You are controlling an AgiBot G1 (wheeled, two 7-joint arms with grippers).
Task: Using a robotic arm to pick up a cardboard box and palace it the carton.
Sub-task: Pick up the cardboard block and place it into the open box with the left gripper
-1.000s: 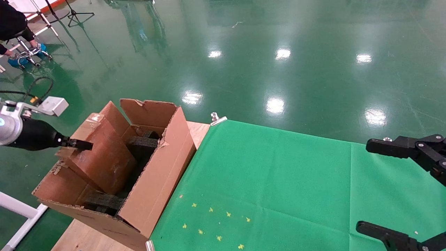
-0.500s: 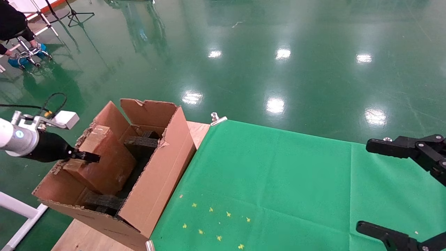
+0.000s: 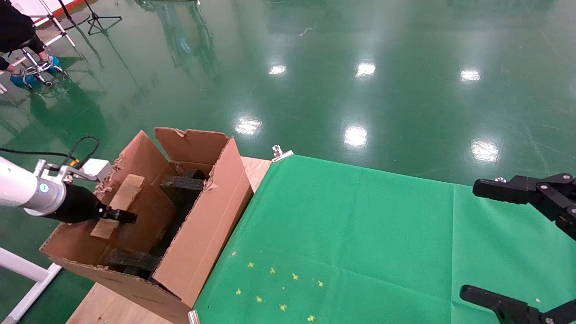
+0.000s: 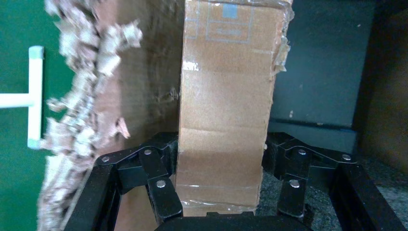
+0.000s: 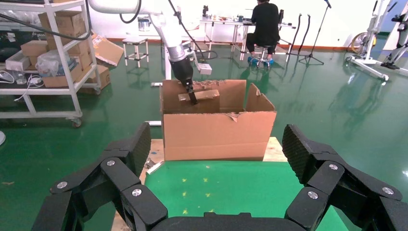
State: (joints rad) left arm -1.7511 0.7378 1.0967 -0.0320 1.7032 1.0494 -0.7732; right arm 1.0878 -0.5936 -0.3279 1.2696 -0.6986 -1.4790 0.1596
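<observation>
Cardboard box [image 3: 135,216] is sitting tilted inside the carton [image 3: 198,243], its upper end rising near the carton's ragged left flap and its lower part lying against the black foam blocks [image 3: 180,184] within. The robotic arm [image 3: 27,195] is reaching over that torn flap, and its left end effector [image 3: 118,215] is clamping the box between both fingers; the left wrist view is showing the black linkage fingers [image 4: 161,192] pressing on either side of the taped cardboard box [image 4: 226,110]. The carton is standing at the left end of the table [image 3: 256,168], just beside the green cloth [image 3: 360,234]. Well apart from the carton, at the cloth's far right, the right end effector [image 3: 504,243] is hanging spread wide and holding nothing.
</observation>
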